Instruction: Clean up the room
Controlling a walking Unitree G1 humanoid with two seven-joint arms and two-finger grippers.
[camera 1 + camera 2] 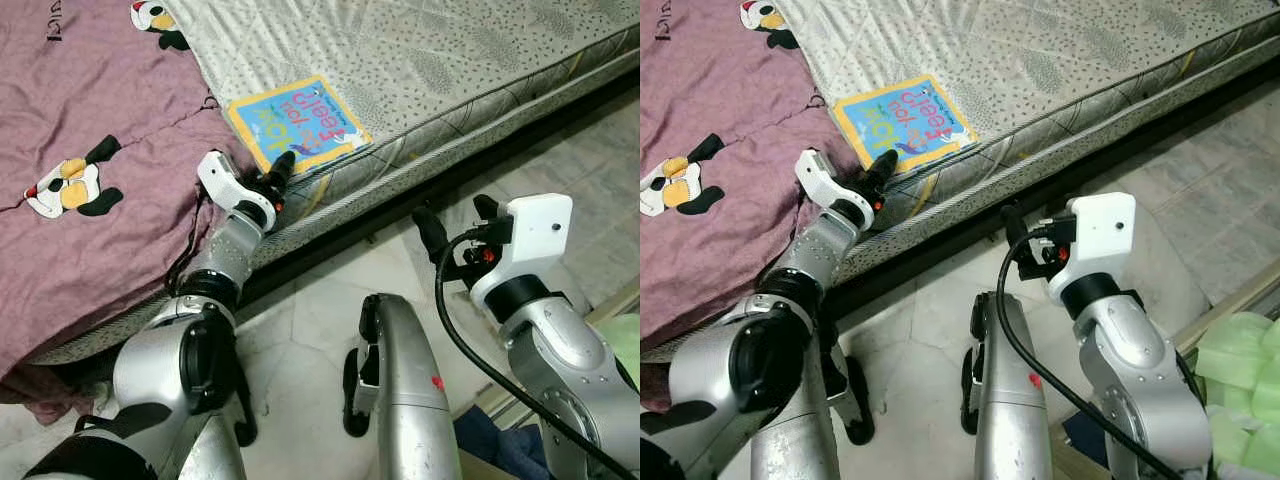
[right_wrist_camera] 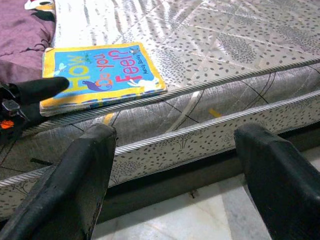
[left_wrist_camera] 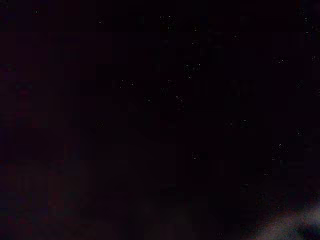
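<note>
Book [image 1: 298, 121], blue cover with yellow border, lies flat at the near edge of the bare mattress [image 1: 450, 60], just right of the purple blanket [image 1: 90, 120] with its penguin prints. One corner sits at the mattress piping, close to overhanging.

Left gripper [image 1: 283, 166] is at the book's near edge, fingertips at or touching the cover. Whether its fingers are parted or closed cannot be told: in the head views they overlap into a single black shape, and the left wrist view is nearly black.

Right gripper [image 2: 175, 175] hangs over the tiled floor [image 1: 320, 300] in front of the bed frame, fingers spread wide, holding nothing, aimed at the mattress side below the book.

Risks, as judged from here:
- A push from the left gripper instead of a pinch could slide the book farther onto the mattress, or tip it off the edge to the floor.
- The thin cover lies flat on soft padding, so a finger may fail to get under it.
- A fold of blanket could be caught in the grip.
</note>
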